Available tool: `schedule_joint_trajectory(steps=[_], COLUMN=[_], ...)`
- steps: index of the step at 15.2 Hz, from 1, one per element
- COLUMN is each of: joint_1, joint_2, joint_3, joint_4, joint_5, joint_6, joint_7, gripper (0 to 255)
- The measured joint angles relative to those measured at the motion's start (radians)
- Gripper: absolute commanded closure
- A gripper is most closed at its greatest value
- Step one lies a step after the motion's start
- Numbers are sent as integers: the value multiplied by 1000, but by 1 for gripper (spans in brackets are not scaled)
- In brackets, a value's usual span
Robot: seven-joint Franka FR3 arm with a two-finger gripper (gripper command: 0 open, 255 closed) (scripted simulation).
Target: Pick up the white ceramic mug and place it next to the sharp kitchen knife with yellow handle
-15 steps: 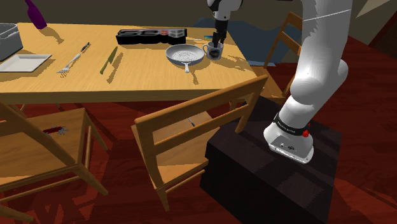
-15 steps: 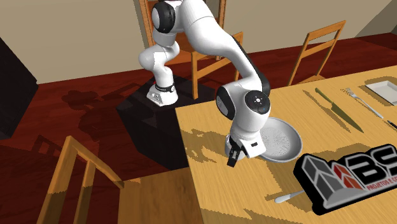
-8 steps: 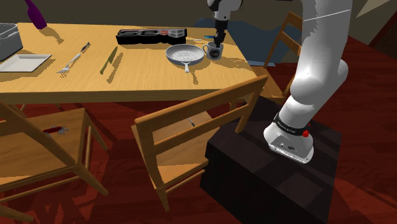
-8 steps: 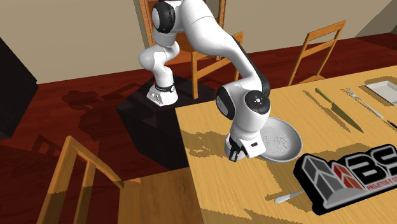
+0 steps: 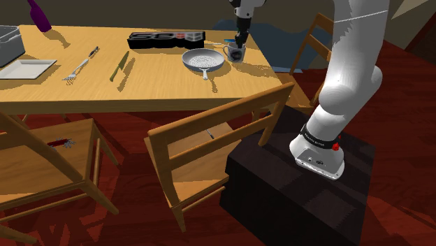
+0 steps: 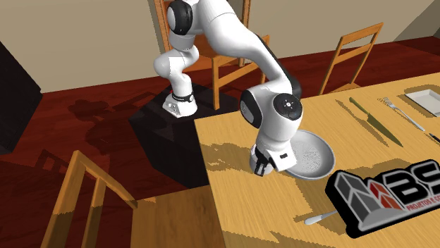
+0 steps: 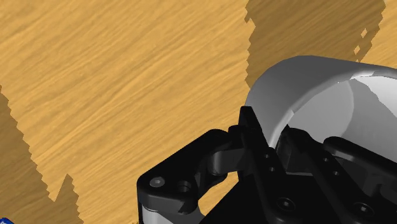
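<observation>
The mug looks white-grey and stands near the table's corner closest to the stand, right beside a round strainer pan. My gripper comes down on it from above and is shut on its rim. In the wrist view the gripper clasps the mug by its wall, one finger outside and one inside. In the second exterior view the hand covers the mug. The knife lies further toward the shoulder view's left, beside a fork; it also shows as the knife.
A black logo box lies behind the pan. A white tray, a grey bin and a purple bottle stand at the table's far left. Wooden chairs stand in front of the table. A spoon lies near the box.
The fingers have gone from open to shut on the mug's rim. The hand and mug now sit slightly higher than before.
</observation>
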Motion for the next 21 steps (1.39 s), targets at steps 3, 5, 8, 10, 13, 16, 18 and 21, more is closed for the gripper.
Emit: schedule_joint_trajectory(steps=[3,5,8,10,13,16,18,21], joint_1=[1,2,2,3,1,1,1,-4], joint_2=[-15,-26,-36,-45,-51,-61,-65,-65], joint_3=[-3,-5,-7,-8,-10,-12,-13,-14], joint_4=[19,30,58,70,104,129,150,190], joint_5=[-6,-10,-15,-18,-21,-25,-27,-28], joint_6=[-33,-55,-92,-112,-151,-186,-211,-251], joint_7=[5,8,12,15,17,21,24,24], gripper=[255,255,255,255,255,255,255,255])
